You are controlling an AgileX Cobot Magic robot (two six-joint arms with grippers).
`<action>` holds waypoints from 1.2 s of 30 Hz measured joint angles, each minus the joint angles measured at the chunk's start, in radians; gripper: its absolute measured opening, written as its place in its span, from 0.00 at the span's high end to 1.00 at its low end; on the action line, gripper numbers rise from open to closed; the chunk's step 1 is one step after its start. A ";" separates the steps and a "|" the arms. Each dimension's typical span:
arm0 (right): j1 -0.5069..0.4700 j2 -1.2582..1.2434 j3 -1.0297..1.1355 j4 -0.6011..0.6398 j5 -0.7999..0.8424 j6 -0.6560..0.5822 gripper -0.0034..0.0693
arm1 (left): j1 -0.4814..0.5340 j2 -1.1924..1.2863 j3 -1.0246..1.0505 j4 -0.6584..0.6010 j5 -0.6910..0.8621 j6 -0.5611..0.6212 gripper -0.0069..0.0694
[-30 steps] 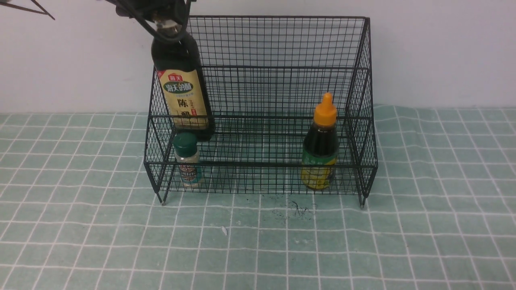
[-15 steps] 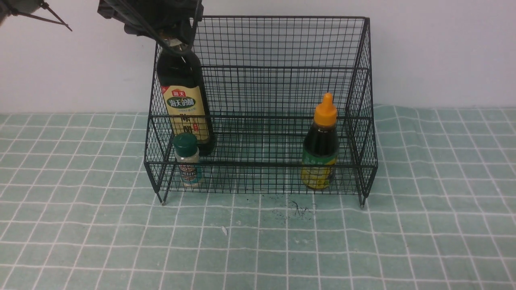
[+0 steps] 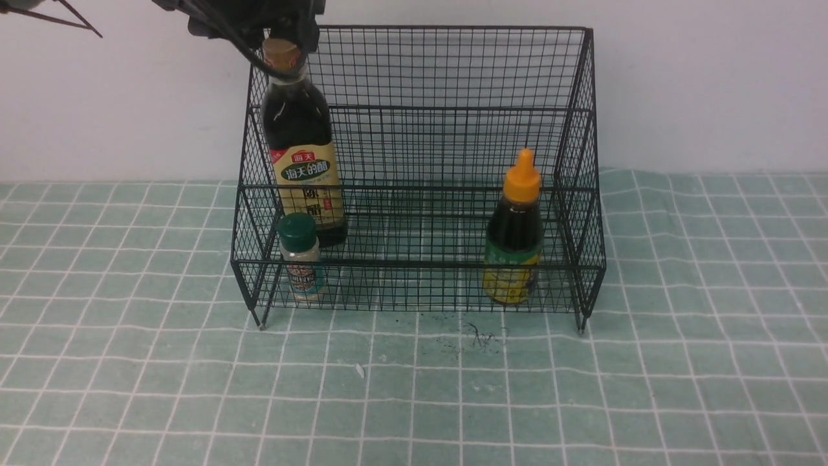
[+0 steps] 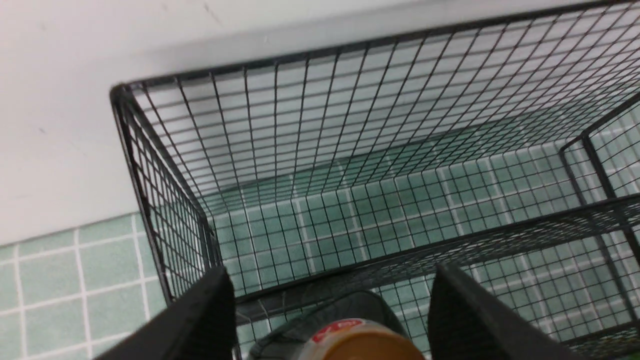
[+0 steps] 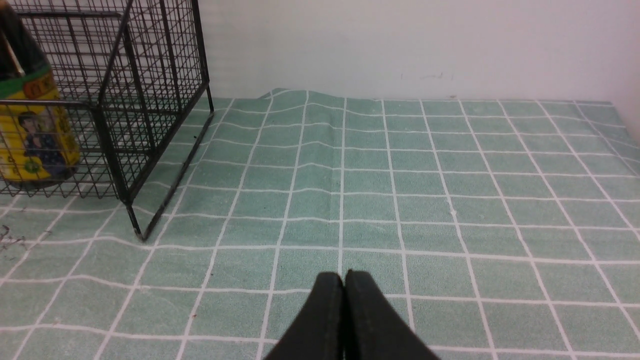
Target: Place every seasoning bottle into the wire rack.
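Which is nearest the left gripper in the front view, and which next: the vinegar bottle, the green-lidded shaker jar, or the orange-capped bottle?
1. Vinegar bottle: its gold cap sits right under the left gripper, at the wire rack's left end.
2. Green-lidded shaker jar: lower front tier, below the vinegar bottle.
3. Orange-capped bottle: front tier, far right end.

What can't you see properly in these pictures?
- Vinegar bottle: left wrist view cuts it off at the edge; only the cap and part of the dark body show.
- Left gripper: front view crops it at the top edge, so whether the jaws touch the cap is unclear there.
- Shaker jar: label too small and crossed by the wire rack.
- Orange-capped bottle: right wrist view cuts off its top.
- Right gripper: absent from the front view.
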 joint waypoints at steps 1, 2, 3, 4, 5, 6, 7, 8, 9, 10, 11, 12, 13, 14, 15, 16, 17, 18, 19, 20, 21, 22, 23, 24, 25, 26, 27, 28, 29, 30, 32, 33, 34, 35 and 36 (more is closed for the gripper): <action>0.000 0.000 0.000 0.000 0.000 0.000 0.97 | 0.000 0.000 0.000 0.000 -0.001 0.000 0.31; 0.000 0.000 0.000 0.000 0.000 0.000 0.97 | 0.000 -0.019 0.000 0.000 -0.005 0.002 0.31; 0.000 0.000 0.000 0.000 0.000 0.000 0.97 | 0.000 -0.030 0.000 0.000 -0.005 0.004 0.31; 0.000 0.000 0.000 0.000 0.000 0.000 0.97 | 0.000 -0.046 0.000 0.000 -0.006 0.005 0.31; 0.000 0.000 0.000 0.000 0.000 0.000 0.97 | 0.000 -0.061 0.000 0.000 -0.006 0.006 0.31; 0.000 0.000 0.000 0.000 0.000 0.000 0.97 | 0.000 -0.078 0.000 0.000 -0.004 0.006 0.31; 0.000 0.000 0.000 0.000 0.000 0.000 0.97 | 0.000 -0.082 0.000 0.000 -0.003 0.006 0.31; 0.000 0.000 0.000 0.000 0.000 0.000 0.97 | 0.000 -0.112 0.000 0.000 0.003 0.006 0.33; 0.000 0.000 0.000 0.000 0.000 0.000 0.97 | 0.000 -0.146 0.000 0.000 0.007 0.006 0.38; 0.000 0.000 0.000 0.000 0.000 0.000 0.97 | 0.000 -0.173 0.000 0.000 0.009 0.006 0.42; 0.000 0.000 0.000 0.000 0.000 0.000 0.97 | 0.000 -0.191 0.000 0.000 0.012 0.006 0.45; 0.000 0.000 0.000 0.000 0.000 0.000 0.97 | 0.000 -0.214 0.000 0.000 0.012 0.006 0.51; 0.000 0.000 0.000 0.000 0.000 0.000 0.97 | 0.000 -0.243 0.000 0.000 0.013 0.006 0.58; 0.000 0.000 0.000 0.000 0.000 0.000 0.97 | 0.000 -0.272 -0.001 -0.001 0.015 0.008 0.66; 0.000 0.000 0.000 0.000 0.000 0.000 0.97 | 0.000 -0.300 -0.003 -0.001 0.020 0.012 0.74; 0.000 0.000 0.000 0.000 0.000 0.000 0.97 | 0.000 -0.328 -0.005 -0.001 0.027 0.020 0.81; 0.000 0.000 0.000 0.000 0.000 0.000 0.97 | 0.000 -0.350 -0.007 -0.001 0.038 0.028 0.84; 0.000 0.000 0.000 0.000 0.000 0.000 0.97 | 0.000 -0.382 -0.008 -0.001 0.052 0.038 0.88; 0.000 0.000 0.000 0.000 0.000 0.000 0.97 | 0.000 -0.397 -0.008 -0.001 0.064 0.044 0.90; 0.000 0.000 0.000 0.000 0.000 0.000 0.97 | 0.000 -0.413 -0.008 -0.001 0.073 0.049 0.90; 0.000 0.000 0.000 0.000 0.000 0.000 0.97 | 0.000 -0.458 -0.008 -0.001 0.099 0.063 0.91; 0.000 0.000 0.000 0.000 0.000 0.000 0.97 | 0.000 -0.477 -0.008 -0.001 0.115 0.068 0.92; 0.000 0.000 0.000 0.000 0.000 0.000 0.97 | 0.000 -0.481 -0.008 -0.001 0.118 0.068 0.92; 0.000 0.000 0.000 0.000 0.000 0.000 0.97 | 0.000 -0.520 -0.008 -0.001 0.140 0.075 0.92; 0.000 0.000 0.000 0.000 0.000 0.000 0.97 | 0.000 -0.539 -0.008 -0.001 0.156 0.079 0.92; 0.000 0.000 0.000 0.000 0.000 0.000 0.97 | 0.000 -0.562 -0.008 -0.001 0.173 0.082 0.92; 0.000 0.000 0.000 0.000 0.000 0.000 0.97 | 0.000 -0.581 -0.008 -0.001 0.186 0.082 0.92; 0.000 0.000 0.000 0.000 0.000 0.000 0.97 | 0.000 -0.605 -0.008 -0.001 0.201 0.083 0.92; 0.000 0.000 0.000 0.000 0.000 0.000 0.97 | 0.000 -0.629 -0.008 -0.001 0.212 0.086 0.92; 0.000 0.000 0.000 0.000 0.000 0.000 0.97 | 0.000 -0.658 -0.008 -0.001 0.222 0.089 0.92; 0.000 0.000 0.000 0.000 0.000 0.000 0.97 | 0.000 -0.692 -0.008 -0.001 0.226 0.090 0.92; 0.000 0.000 0.000 0.000 0.000 0.000 0.97 | 0.000 -0.713 -0.008 -0.001 0.226 0.090 0.92; 0.000 0.000 0.000 0.000 0.000 0.000 0.97 | 0.000 -0.750 -0.004 -0.001 0.226 0.090 0.92; 0.000 0.000 0.000 0.000 0.000 0.000 0.97 | 0.000 -0.774 0.006 -0.001 0.226 0.091 0.92; 0.000 0.000 0.000 0.000 0.000 0.000 0.97 | 0.000 -0.793 0.016 -0.001 0.226 0.091 0.92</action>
